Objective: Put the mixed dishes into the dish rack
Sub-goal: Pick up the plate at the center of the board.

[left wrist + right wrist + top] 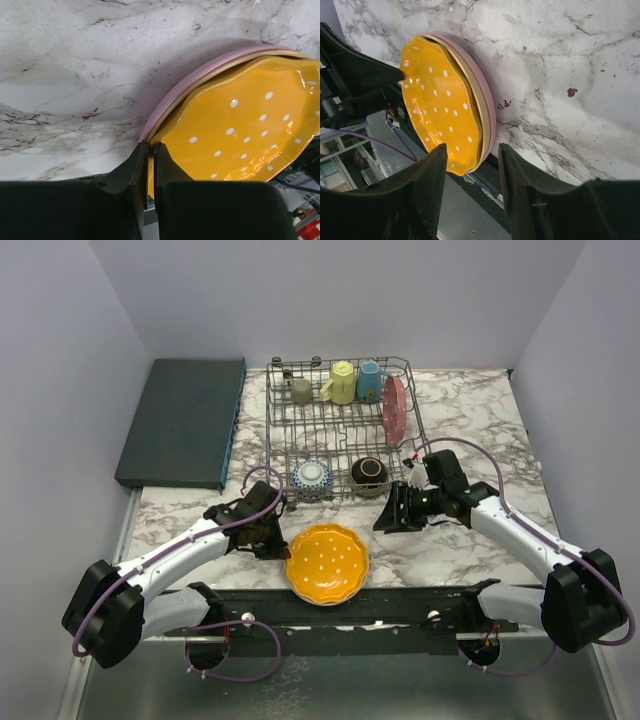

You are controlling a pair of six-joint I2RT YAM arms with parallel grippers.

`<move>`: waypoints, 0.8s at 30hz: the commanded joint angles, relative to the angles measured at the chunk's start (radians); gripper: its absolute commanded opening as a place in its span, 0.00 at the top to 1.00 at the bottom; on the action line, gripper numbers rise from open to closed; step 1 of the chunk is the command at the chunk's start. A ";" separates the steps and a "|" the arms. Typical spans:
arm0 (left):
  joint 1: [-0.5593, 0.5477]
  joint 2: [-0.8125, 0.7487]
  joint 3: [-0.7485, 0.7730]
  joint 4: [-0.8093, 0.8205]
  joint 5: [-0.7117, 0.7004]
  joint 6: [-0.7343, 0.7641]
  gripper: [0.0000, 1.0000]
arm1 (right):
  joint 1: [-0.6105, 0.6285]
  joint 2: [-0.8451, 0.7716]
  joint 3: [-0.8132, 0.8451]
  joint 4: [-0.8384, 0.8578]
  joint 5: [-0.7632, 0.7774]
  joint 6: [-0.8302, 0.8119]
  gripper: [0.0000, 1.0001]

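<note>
Down at the near edge of the marble table (470, 400) there's a stack of three dotted plates: the orange plate (327, 563) on top, a tan plate (240, 61) under it, a pink plate (176, 89) at the bottom. The left gripper (150, 147) is at the stack's left side, fingers pinched almost together with the orange plate's rim caught between them, and that rim sits tilted up off the tan one. Over on the right, the right gripper (472, 149) hangs above the table just beyond the stack, fingers about half open and holding nothing.

Further back stands the dish rack (340, 447). Its front row holds two bowls, the blue bowl (312, 478) on the left and the brown bowl (369, 474) on the right. In the back row sit three mugs: olive-grey mug (301, 390), yellow mug (341, 383), blue mug (370, 382). One reddish plate (395, 407) stands on edge at the rack's right side. Far left lies one dark teal slab (183, 420).
</note>
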 commanded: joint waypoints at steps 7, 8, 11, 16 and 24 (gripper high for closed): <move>-0.013 0.016 0.016 0.043 0.031 -0.001 1.00 | 0.010 0.035 -0.039 0.036 -0.109 0.001 0.49; -0.015 0.016 0.017 0.044 0.032 -0.001 1.00 | 0.014 0.037 -0.040 0.036 -0.123 -0.001 0.50; -0.018 0.018 0.020 0.047 0.035 -0.002 1.00 | 0.024 0.045 -0.037 0.036 -0.150 -0.008 0.50; -0.024 0.023 0.021 0.054 0.034 -0.005 1.00 | 0.061 0.070 -0.034 0.037 -0.157 -0.004 0.50; -0.033 0.010 0.008 0.059 0.035 -0.013 1.00 | 0.148 0.104 -0.036 0.067 -0.127 0.037 0.50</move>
